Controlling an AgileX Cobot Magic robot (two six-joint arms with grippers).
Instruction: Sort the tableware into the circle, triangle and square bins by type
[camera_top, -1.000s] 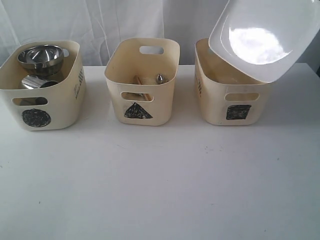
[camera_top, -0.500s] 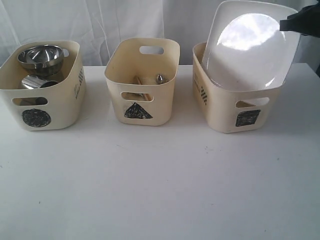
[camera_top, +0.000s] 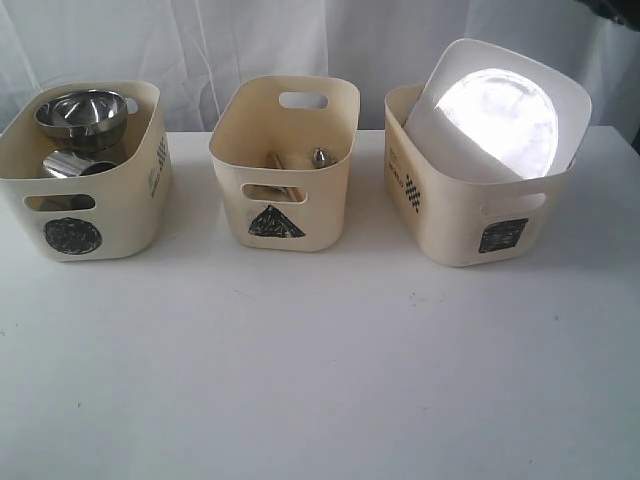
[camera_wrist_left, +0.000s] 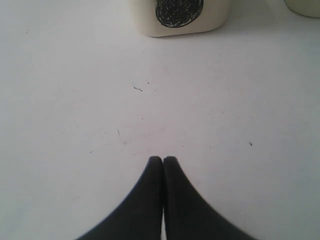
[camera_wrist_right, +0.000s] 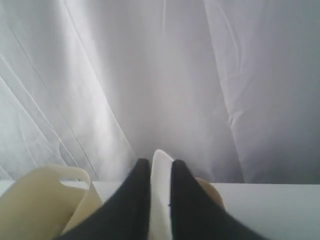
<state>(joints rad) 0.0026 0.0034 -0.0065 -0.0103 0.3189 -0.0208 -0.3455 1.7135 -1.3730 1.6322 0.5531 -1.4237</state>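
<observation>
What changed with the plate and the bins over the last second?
The large white plate tipped up off the rim of the square bin and slid down inside, leaning; that bin was nudged and turned slightly. The right gripper let go and withdrew. The circle bin, triangle bin and left gripper stayed put.
</observation>
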